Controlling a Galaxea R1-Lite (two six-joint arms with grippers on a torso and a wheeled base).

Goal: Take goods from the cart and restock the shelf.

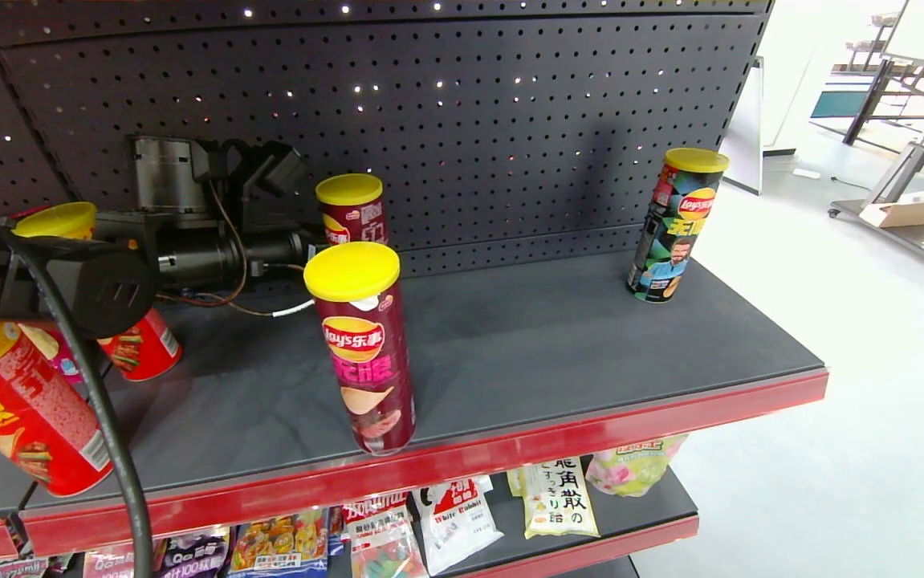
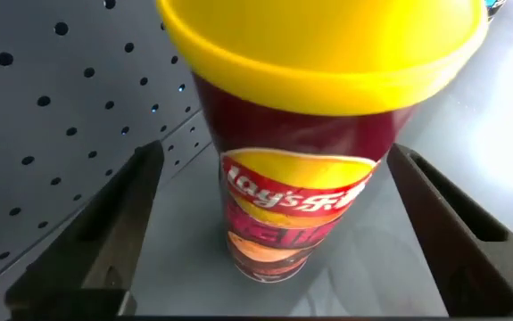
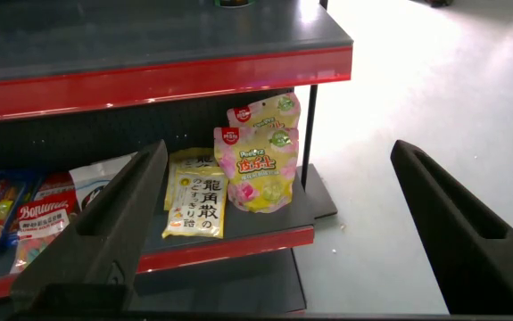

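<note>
1. Yellow-lidded maroon can [image 2: 292, 192] stands upright between the left gripper [image 2: 274, 165] jaws, which are spread wide with neither finger seeming to touch it. It sits on the shelf [image 1: 558, 337], close to the pegboard [image 1: 510, 120].
2. Outward from those jaws stand another maroon can [image 1: 367, 353], red cans [image 1: 20, 401] and a dark can [image 1: 674, 229] — all shelved.
3. Right gripper [image 3: 278, 147] jaws gape wide and empty, with snack bags [image 3: 258, 169] beyond them. My judgement: this can is delivered — further fetching likely remains.

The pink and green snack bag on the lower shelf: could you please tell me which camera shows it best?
The right wrist view: the snack bag faces it, whole. The head view catches its lower part under the upper shelf; the left wrist view looks at a maroon can.
</note>
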